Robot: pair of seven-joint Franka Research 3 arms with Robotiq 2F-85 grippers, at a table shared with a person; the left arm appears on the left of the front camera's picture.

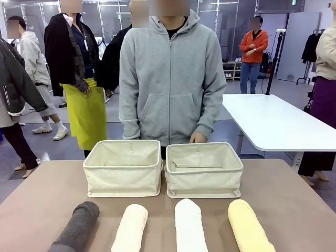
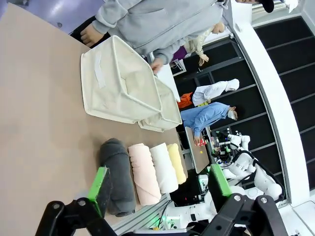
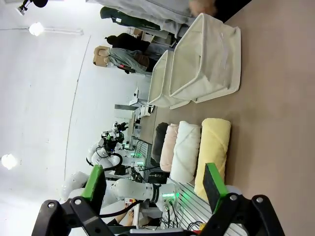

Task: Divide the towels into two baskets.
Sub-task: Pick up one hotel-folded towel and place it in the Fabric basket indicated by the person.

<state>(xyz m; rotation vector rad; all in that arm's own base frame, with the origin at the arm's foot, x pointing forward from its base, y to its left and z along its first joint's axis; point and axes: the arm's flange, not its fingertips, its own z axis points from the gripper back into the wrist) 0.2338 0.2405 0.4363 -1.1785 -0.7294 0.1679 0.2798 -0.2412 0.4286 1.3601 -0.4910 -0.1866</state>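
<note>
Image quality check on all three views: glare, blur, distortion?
Front view: even soft light, baskets and towels sharp, faint shadows. Left wrist view: rolled sideways, wide-angle bends the white beam. Right wrist view: lamps blow out, wall washed pale.

Wearing a light grey zip hoodie (image 1: 170,79) with a front pouch pocket and ribbed cuffs, and showing a dark top at the neck. Showing on the left hand (image 2: 158,187) and the right hand (image 3: 153,182) the same build: black jointed links with round pivot pins, each finger carrying a flat bright green pad (image 2: 101,189).
</note>
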